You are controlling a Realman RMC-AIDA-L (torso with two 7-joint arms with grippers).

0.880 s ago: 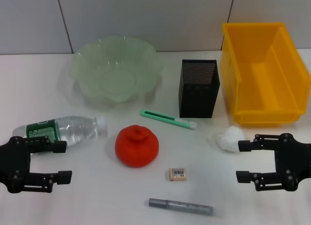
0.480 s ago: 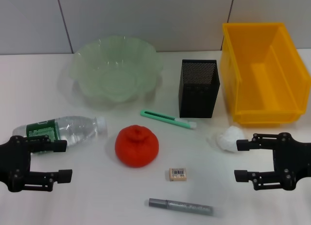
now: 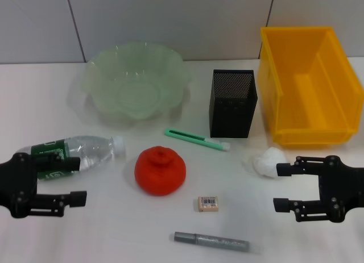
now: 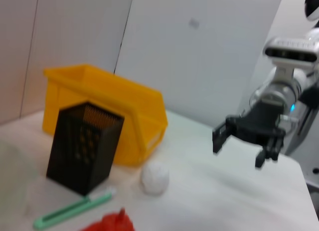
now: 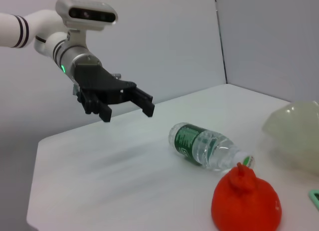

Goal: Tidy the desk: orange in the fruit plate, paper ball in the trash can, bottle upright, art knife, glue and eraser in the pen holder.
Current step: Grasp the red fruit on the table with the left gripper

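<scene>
— Shifted since the earlier frame: left gripper [image 3: 62, 178], now nearer the toppled bottle [image 3: 77, 152], jaws wide. Right gripper [image 3: 287, 186] spread beside the paper ball [image 3: 267, 161].

— Best approached around mid-body, probably clear of the cap; orange [image 3: 160, 170] close by.

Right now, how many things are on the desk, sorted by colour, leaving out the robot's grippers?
Green: 2, fruit plate, art knife
Orange: 1, orange
Yellow: 1, trash can
Black: 1, pen holder
White: 1, paper ball
Clear: 1, bottle
Grey: 1, glue
Beige: 1, eraser
Total: 9
</scene>
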